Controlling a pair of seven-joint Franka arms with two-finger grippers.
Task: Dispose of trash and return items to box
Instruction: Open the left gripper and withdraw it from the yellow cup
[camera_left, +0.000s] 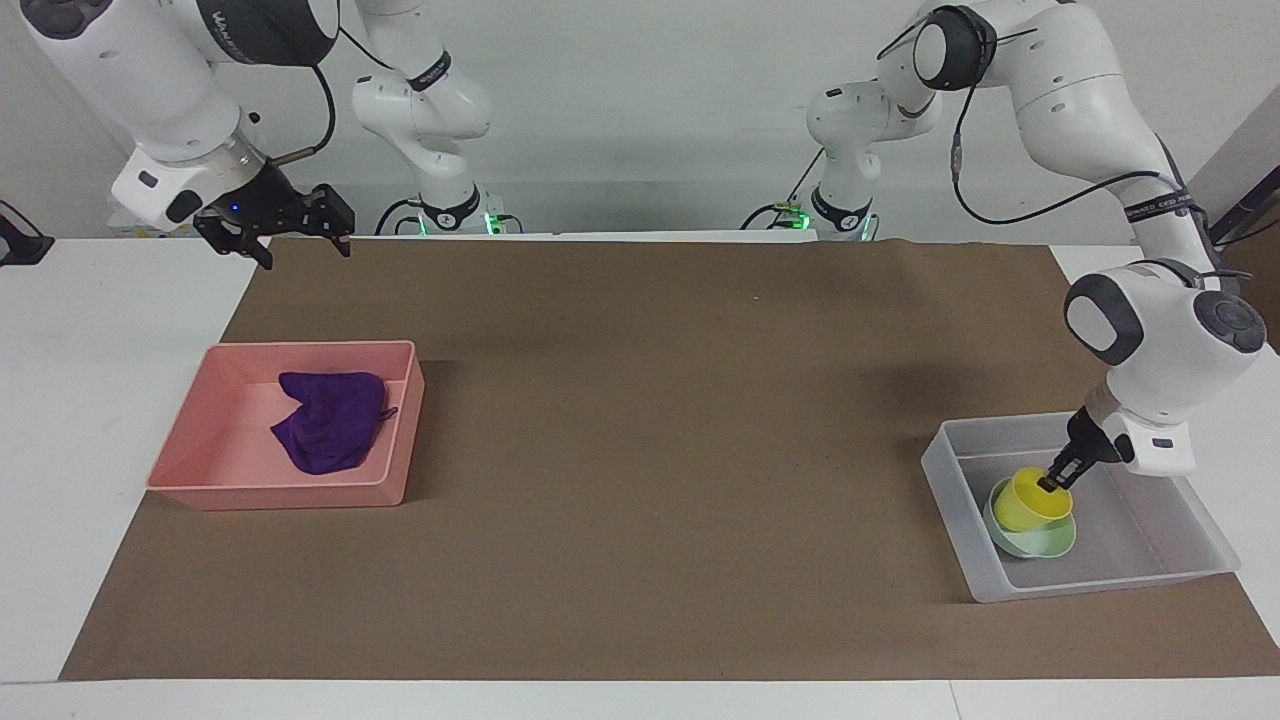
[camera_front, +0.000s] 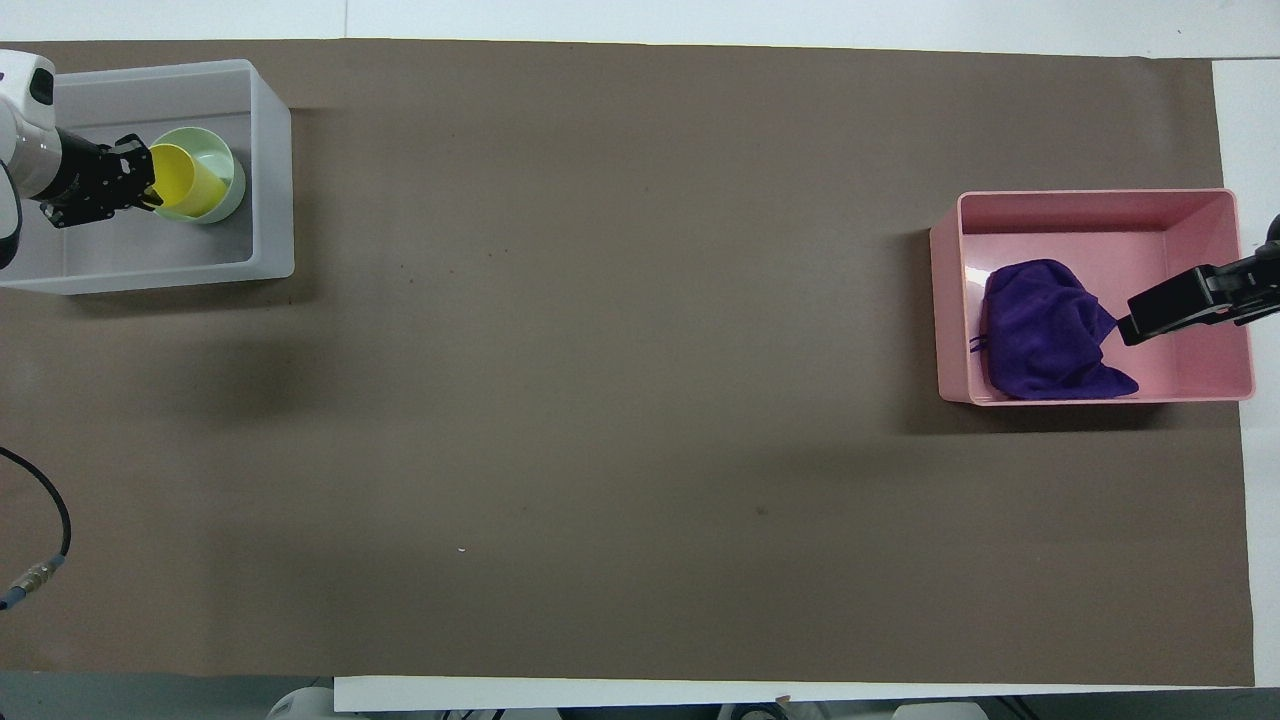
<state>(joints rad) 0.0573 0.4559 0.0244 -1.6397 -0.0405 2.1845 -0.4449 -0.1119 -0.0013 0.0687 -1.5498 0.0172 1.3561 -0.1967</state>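
Observation:
My left gripper (camera_left: 1050, 483) (camera_front: 148, 188) is shut on the rim of the yellow cup (camera_left: 1031, 502) (camera_front: 186, 182). It holds the cup tilted inside the mint-green bowl (camera_left: 1040, 541) (camera_front: 228, 180). The bowl sits in the clear plastic box (camera_left: 955, 500) (camera_front: 270, 150) at the left arm's end of the table. The purple rag (camera_left: 328, 420) (camera_front: 1045, 330) lies in the pink tray (camera_left: 390, 440) (camera_front: 945, 300) at the right arm's end. My right gripper (camera_left: 290, 230) (camera_front: 1150, 315) is open and empty, raised high above the tray.
Brown paper (camera_left: 640, 450) covers the table between the box and the tray. A black cable (camera_front: 40, 540) hangs in at the overhead view's edge on the left arm's side.

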